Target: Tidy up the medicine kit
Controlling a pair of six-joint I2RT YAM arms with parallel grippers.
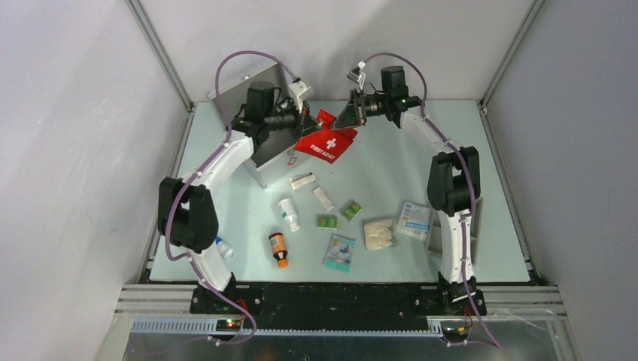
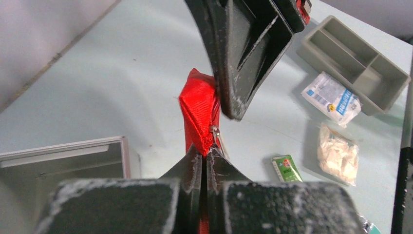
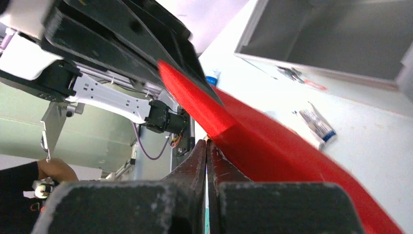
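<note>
Upper centre: left gripper (image 2: 203, 155) and right gripper (image 3: 207, 145) both clamp the red FIRST AID KIT pouch (image 1: 326, 143). Advise keeping fabric taut, pulling evenly.

The pale green bench (image 1: 421, 150) carries the open kit (image 1: 229, 96) at its far left. Nearer lie two tubes (image 1: 303, 180), a white bottle (image 1: 288, 214), an amber bottle (image 1: 278, 249), two green packets (image 1: 351, 210), a sachet (image 1: 340, 253), a gauze bag (image 1: 378, 234) and a white pack (image 1: 414, 219) just beside a grey tray (image 2: 363, 66) at the right edge
</note>
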